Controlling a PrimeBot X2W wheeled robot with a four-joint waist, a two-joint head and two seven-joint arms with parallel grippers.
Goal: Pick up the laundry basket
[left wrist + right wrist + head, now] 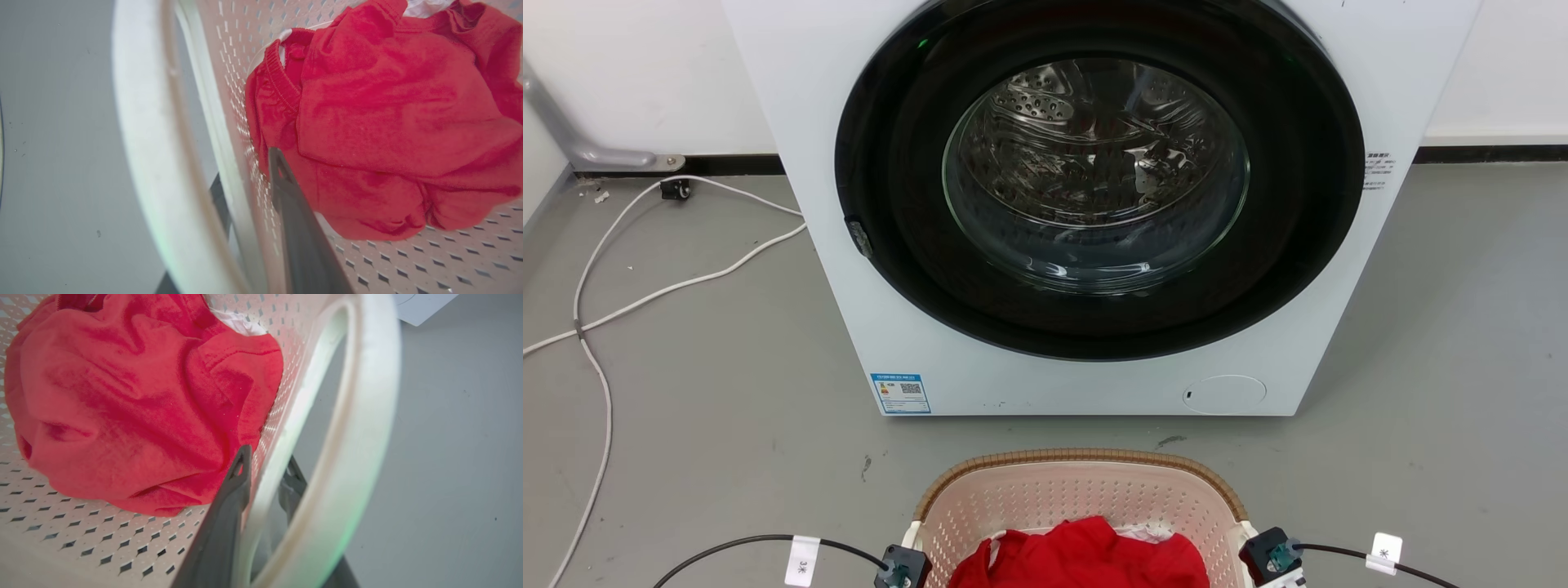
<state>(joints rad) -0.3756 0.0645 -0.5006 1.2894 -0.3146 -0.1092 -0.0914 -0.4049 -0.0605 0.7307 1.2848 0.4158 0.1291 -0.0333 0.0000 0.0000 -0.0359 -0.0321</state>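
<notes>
Rounded cream-pink perforated plastic laundry basket [1086, 490] with brown woven-look rim and white side handles, set on grey floor [703, 425] before white front-loading washing machine [931, 351], crumpled red garment [1086, 555] held inside, side walls clamped by left gripper [245, 167] and right gripper [267, 457], one dark finger inside, one outside.

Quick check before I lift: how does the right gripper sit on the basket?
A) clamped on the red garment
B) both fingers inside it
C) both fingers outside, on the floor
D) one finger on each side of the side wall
D: the right gripper straddles the side wall of the laundry basket, one finger inside by the red garment, the other outside, beyond the white handle.
</notes>
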